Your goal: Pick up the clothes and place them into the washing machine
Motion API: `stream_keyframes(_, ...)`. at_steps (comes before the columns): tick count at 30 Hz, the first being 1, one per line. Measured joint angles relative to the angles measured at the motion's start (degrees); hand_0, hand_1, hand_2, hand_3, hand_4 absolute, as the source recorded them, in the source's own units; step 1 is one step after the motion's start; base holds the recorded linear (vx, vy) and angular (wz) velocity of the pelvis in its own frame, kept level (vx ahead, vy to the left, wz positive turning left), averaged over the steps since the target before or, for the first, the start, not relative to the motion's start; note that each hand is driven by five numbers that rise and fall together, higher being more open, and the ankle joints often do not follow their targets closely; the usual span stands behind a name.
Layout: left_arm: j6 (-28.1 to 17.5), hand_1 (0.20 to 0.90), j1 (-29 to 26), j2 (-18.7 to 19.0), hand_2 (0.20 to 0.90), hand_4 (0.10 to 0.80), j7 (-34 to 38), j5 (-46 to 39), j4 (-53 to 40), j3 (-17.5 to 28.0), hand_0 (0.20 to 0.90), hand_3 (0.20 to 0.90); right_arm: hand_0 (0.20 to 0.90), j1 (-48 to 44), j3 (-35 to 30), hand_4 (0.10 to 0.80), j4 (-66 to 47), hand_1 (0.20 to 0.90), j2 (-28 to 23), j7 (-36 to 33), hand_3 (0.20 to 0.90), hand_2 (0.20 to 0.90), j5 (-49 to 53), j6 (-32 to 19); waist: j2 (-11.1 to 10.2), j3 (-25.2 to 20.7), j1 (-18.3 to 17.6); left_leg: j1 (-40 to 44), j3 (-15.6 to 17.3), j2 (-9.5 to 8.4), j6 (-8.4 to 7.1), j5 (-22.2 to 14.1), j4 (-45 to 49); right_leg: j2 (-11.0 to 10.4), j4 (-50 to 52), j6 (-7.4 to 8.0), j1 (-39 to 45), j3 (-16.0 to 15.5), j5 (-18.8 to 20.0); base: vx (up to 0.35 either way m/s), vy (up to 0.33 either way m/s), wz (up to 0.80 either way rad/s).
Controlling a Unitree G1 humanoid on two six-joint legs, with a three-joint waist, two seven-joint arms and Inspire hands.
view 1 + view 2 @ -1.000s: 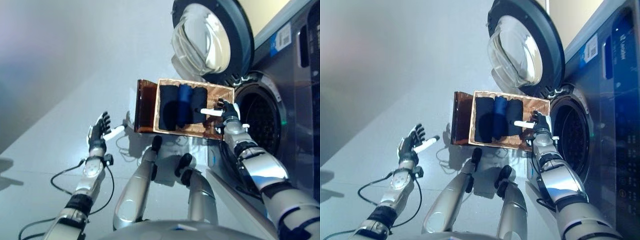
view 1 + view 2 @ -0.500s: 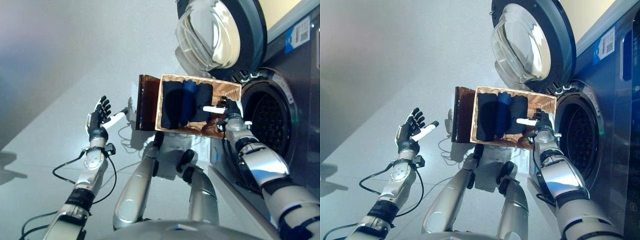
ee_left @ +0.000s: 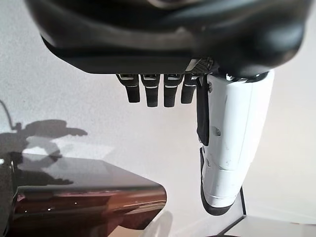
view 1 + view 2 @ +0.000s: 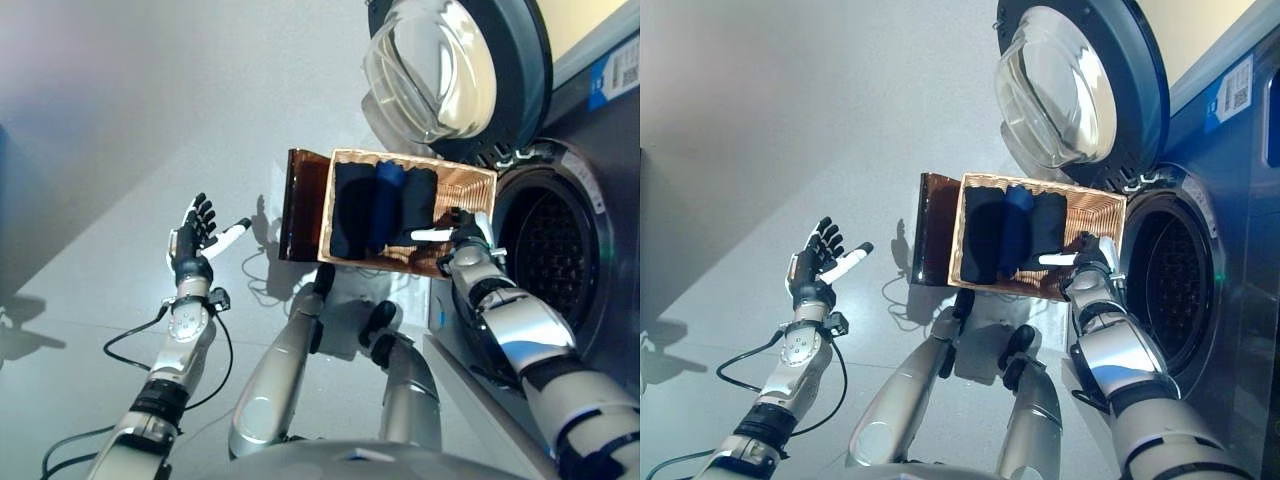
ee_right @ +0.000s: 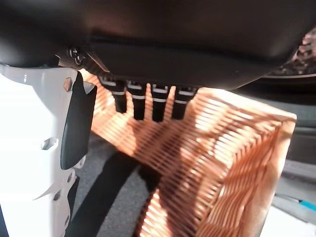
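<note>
Dark clothes, black with a blue one between (image 4: 385,205), lie folded side by side in the shallow wicker basket (image 4: 470,185) on the brown box (image 4: 303,205). My right hand (image 4: 462,232) hovers over the basket's end nearest the washing machine drum (image 4: 560,260). It is open, and its white-covered thumb (image 5: 39,163) points across the clothes. Its fingers (image 5: 143,98) hang relaxed over the wicker (image 5: 222,148) and hold nothing. My left hand (image 4: 195,235) is open and empty, raised above the floor left of the box. Its fingers (image 3: 158,91) are straight.
The machine's round glass door (image 4: 450,70) stands swung open above the basket. The drum opening is just right of the basket. Grey floor lies left of the box (image 3: 84,202).
The whole view has shifted, so the camera moved. My left hand has risen a little. My right hand stays over the basket's end by the drum.
</note>
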Motion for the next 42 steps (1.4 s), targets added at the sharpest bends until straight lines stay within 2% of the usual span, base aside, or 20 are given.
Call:
stream_keyframes(2, -0.11, 0.900, -0.15, -0.01, 0.900, 0.800, 0.20, 0.02, -0.06, -0.01, 0.900, 0.900, 0.900, -0.45, 0.04, 0.800, -0.01, 0.900, -0.28, -0.11, 0.900, 0.900, 0.01, 0.00, 0.43, -0.17, 0.02, -1.07, -0.20, -0.02, 0.04, 0.04, 0.21, -0.01, 0.24, -0.01, -0.87, -0.20, 0.01, 0.010, -0.008, 0.05)
stream_keyframes(3, -0.11, 0.900, -0.21, -0.02, 0.900, 0.800, 0.33, 0.03, -0.21, -0.01, 0.900, 0.900, 0.763, -0.66, 0.09, 0.702, -0.02, 0.763, -0.38, -0.12, 0.763, 0.763, 0.02, 0.00, 0.63, -0.22, 0.04, -1.75, -0.32, -0.07, 0.23, 0.18, 0.43, -0.08, 0.62, -0.01, -1.52, -0.34, 0.01, 0.004, -0.003, 0.07)
stream_keyframes(4, -0.11, 0.900, -0.22, -0.04, 0.900, 0.800, 0.34, 0.03, -0.24, -0.05, 0.900, 0.900, 0.691, -0.76, 0.14, 0.651, -0.03, 0.691, -0.43, -0.11, 0.691, 0.691, 0.03, 0.00, 0.79, -0.17, 0.12, -2.00, -0.44, -0.12, 0.40, 0.37, 0.44, -0.10, 0.81, -0.02, -1.69, -0.50, 0.00, 0.001, 0.005, 0.09)
stream_keyframes(5, -0.11, 0.900, -0.23, -0.04, 0.900, 0.800, 0.37, 0.03, -0.36, -0.13, 0.900, 0.900, 0.524, -0.81, 0.28, 0.531, -0.01, 0.524, -0.45, -0.12, 0.524, 0.524, 0.07, 0.06, 0.88, -0.21, 0.39, -2.52, -0.61, -0.21, 0.38, 0.38, 0.53, -0.21, 1.02, -0.05, -2.24, -0.63, -0.11, 0.002, 0.025, 0.10)
stream_keyframes(6, -0.11, 0.900, -0.29, -0.06, 0.900, 0.800, 0.48, 0.03, -0.58, -0.17, 0.900, 0.900, 0.310, -0.95, 0.43, 0.378, -0.01, 0.310, -0.63, -0.12, 0.310, 0.310, 0.06, 0.05, 0.99, -0.16, 0.79, -2.93, -0.83, -0.30, 0.30, 0.45, 0.63, -0.31, 1.19, -0.11, -2.57, -0.81, -0.23, 0.001, 0.024, 0.16)
stream_keyframes(7, -0.11, 0.900, -0.39, -0.08, 0.900, 0.800, 0.54, 0.02, -0.70, -0.28, 0.900, 0.900, 0.200, -0.97, 0.50, 0.300, 0.00, 0.200, -0.85, -0.11, 0.200, 0.200, 0.06, 0.06, 1.34, -0.18, 1.00, -3.55, -1.33, -0.47, 0.28, 0.45, 1.31, -0.45, 1.39, -0.10, -2.59, -1.35, -0.41, 0.004, 0.031, 0.22)
stream_keyframes(11, -0.23, 0.900, -0.75, -0.03, 0.900, 0.800, 1.75, 0.01, -1.21, -0.43, 0.900, 0.900, 0.200, -1.95, 0.56, 0.300, 0.54, 0.200, -2.59, -1.30, 0.200, 0.200, 0.03, 0.21, 1.73, -0.08, 1.56, -4.45, -1.96, -1.66, 0.03, 0.09, 2.33, -2.05, 3.84, 0.10, -3.80, -1.62, -1.94, -0.008, 0.029, 0.21)
stream_keyframes(17, -0.24, 0.900, -0.85, -0.05, 0.900, 0.800, 2.79, 0.02, -2.12, -0.35, 0.900, 0.900, 0.200, -4.17, 0.54, 0.300, 0.53, 0.200, -4.49, -1.88, 0.200, 0.200, 0.04, 0.21, 2.12, 0.12, 1.62, -8.41, -1.93, -2.04, 0.38, -0.01, 4.77, -2.61, 5.99, -0.01, -7.40, -1.56, -2.02, 0.000, 0.025, 0.04)
stream_keyframes(34, -0.25, 0.900, -0.75, -0.04, 0.900, 0.800, 3.73, 0.08, -2.20, -0.30, 0.900, 0.900, 0.200, -4.36, 0.51, 0.300, 0.28, 0.200, -4.35, -2.21, 0.200, 0.200, 0.01, 0.13, 2.60, 0.39, 1.15, -8.52, -1.52, -1.97, 0.42, -0.03, 5.42, -2.67, 6.60, -0.17, -7.70, -1.16, -2.09, 0.000, 0.000, 0.00)
stream_keyframes(42, -0.24, 0.900, 0.21, 0.04, 0.900, 0.800, 3.56, -0.29, -2.02, 0.56, 0.900, 0.900, 0.200, -1.98, -0.83, 0.300, -3.01, 0.200, -1.64, -2.23, 0.200, 0.200, 3.61, -0.15, 2.20, 0.74, -0.71, -4.17, 0.35, -0.88, 0.75, -0.01, 3.82, -1.18, 3.35, 0.38, -3.98, 0.89, -0.10, 0.000, -0.003, -0.17)
